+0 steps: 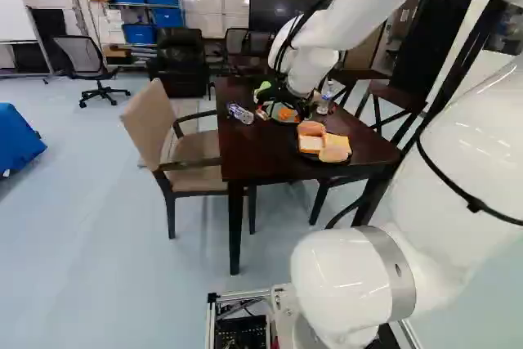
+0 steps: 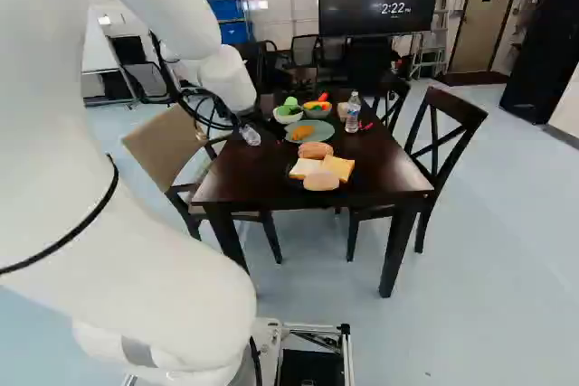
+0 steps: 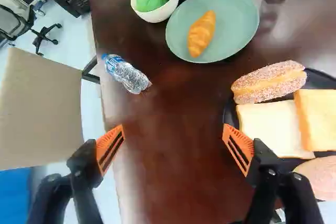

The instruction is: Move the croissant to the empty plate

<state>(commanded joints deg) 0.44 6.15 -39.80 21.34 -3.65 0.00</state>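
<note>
My gripper (image 2: pixel 241 118) hangs low over the table's chair side in the right base view. In the wrist view the gripper (image 3: pixel 173 142) stands wide open, with bare tabletop between its orange pads. The croissant (image 3: pixel 201 33) lies on a blue-green plate (image 3: pixel 238 15) ahead of the fingers, apart from them. In the right base view the croissant (image 2: pixel 302 132) shows on that plate, behind the black plate (image 2: pixel 291 174). The black plate carries sliced bread (image 3: pixel 273 127), a sugared bun (image 3: pixel 269 82) and another roll. An empty plate cannot be made out in these views.
A plastic bottle (image 3: pixel 126 74) lies near the table edge, an upright bottle (image 2: pixel 354 111) stands beyond. Bowls of colourful items, one a white bowl (image 3: pixel 156 13), stand behind the blue-green plate. A beige chair (image 1: pixel 176 136) and dark wooden chairs (image 2: pixel 443 146) surround the dark table (image 2: pixel 389 178).
</note>
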